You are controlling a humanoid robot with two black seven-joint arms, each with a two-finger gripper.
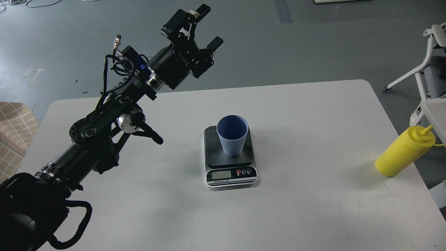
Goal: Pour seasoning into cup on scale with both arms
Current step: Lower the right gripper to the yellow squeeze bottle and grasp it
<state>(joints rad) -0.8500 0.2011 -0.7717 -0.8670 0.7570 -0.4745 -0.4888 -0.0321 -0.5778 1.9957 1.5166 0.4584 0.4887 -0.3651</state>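
The dusty-blue ribbed cup [232,135] stands upright on the dark platform of the scale [230,177] at the middle of the white table [306,216]. The yellow seasoning bottle [404,152] stands upright at the table's right edge, nozzle up. My left gripper [205,26] is open and empty, held high beyond the table's far edge, up and left of the cup. My right arm and gripper are out of view.
A white chair frame [427,66] stands off the table's right side. A tan checked object [14,132] lies off the left edge. Grey floor lies beyond the table's far edge.
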